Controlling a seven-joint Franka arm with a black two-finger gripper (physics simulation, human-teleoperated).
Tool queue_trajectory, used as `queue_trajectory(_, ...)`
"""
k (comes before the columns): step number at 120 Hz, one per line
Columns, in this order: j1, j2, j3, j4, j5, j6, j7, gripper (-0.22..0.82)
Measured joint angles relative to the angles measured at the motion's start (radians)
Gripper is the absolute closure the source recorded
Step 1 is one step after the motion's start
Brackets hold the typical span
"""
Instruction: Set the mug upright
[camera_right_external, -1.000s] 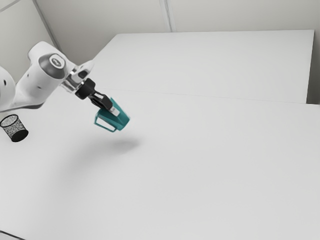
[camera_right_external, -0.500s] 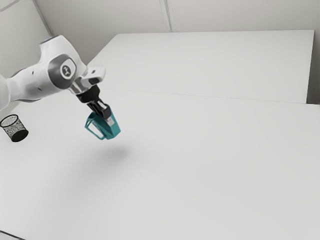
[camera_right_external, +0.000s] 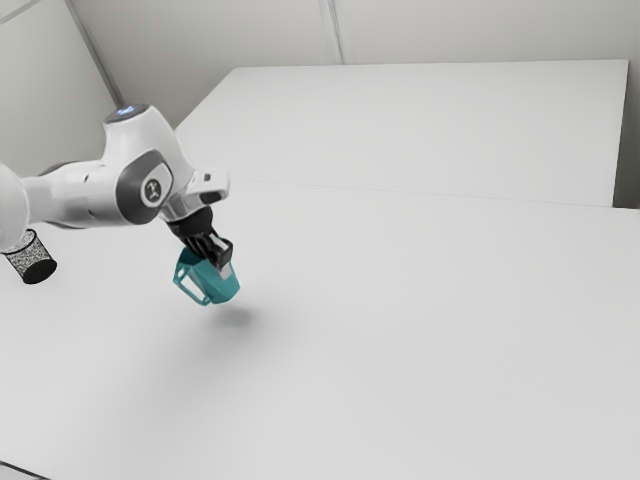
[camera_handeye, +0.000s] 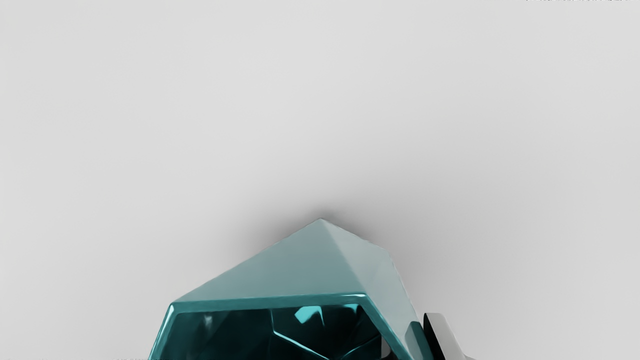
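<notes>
Gripped by its wall, the teal faceted mug (camera_right_external: 205, 281) hangs tilted just above the white table (camera_right_external: 400, 350), its shadow close beneath and its handle toward the exterior view's left. The gripper (camera_right_external: 225, 264) points down at the mug's upper part, shut on that wall. In the wrist view, the mug (camera_handeye: 280, 280) has its mouth toward the hand and its base away. There the gripper (camera_handeye: 409, 341) has one finger against the outside of the wall and a small part of the other visible inside the mouth.
A black mesh cup (camera_right_external: 38, 265) stands at the exterior view's left, partly behind the arm. A large white panel (camera_right_external: 420, 130) lies beyond the table's far edge, with pale walls behind.
The hand has carried the mug lower and slightly toward the exterior view's left, swinging to a steeper downward angle. The mug is less tilted and nearer its shadow. The arm now overlaps the mesh cup.
</notes>
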Motion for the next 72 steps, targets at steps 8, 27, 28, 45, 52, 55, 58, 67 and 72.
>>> queue_trajectory(8, 0.002, 0.000, -0.009, -0.013, 0.022, 0.026, -0.030, 0.78)
queue_trajectory(27, -0.006, 0.001, -0.022, -0.047, 0.061, 0.082, -0.098, 0.78)
queue_trajectory(28, -0.006, 0.001, -0.023, -0.048, 0.063, 0.084, -0.102, 0.78)
queue_trajectory(45, -0.013, 0.001, -0.037, -0.066, 0.100, 0.111, -0.164, 0.78)
queue_trajectory(52, -0.014, 0.001, -0.043, -0.072, 0.114, 0.118, -0.189, 0.78)
queue_trajectory(55, -0.015, 0.001, -0.044, -0.075, 0.121, 0.121, -0.200, 0.78)
queue_trajectory(58, -0.016, 0.002, -0.045, -0.079, 0.126, 0.125, -0.210, 0.78)
queue_trajectory(67, -0.017, 0.003, -0.047, -0.089, 0.139, 0.134, -0.240, 0.78)
queue_trajectory(72, -0.016, 0.004, -0.049, -0.095, 0.146, 0.137, -0.256, 0.78)
